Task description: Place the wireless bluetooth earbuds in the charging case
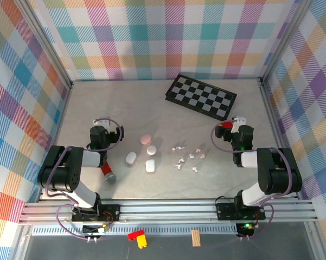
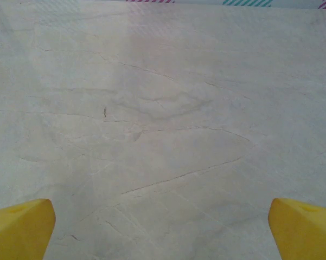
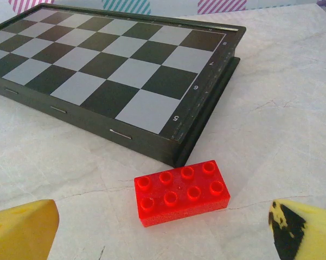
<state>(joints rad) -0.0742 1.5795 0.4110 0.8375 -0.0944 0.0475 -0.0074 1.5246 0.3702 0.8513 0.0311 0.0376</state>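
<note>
Several tiny white and pale pink earbuds (image 1: 189, 157) lie scattered on the table's middle. Left of them sit pebble-shaped charging cases: a pink one (image 1: 146, 139) and white ones (image 1: 131, 158) (image 1: 150, 166), all closed as far as I can tell. My left gripper (image 2: 163, 233) stands open over bare table, its yellow fingertips (image 2: 19, 227) wide apart, left of the cases. My right gripper (image 3: 163, 233) is open too, right of the earbuds, with nothing between its fingers.
A small red block (image 3: 181, 190) lies just ahead of the right gripper, in front of a folded chessboard (image 1: 200, 96) at the back. A red tool with a grey tip (image 1: 106, 173) lies by the left arm. Checkered walls enclose the table.
</note>
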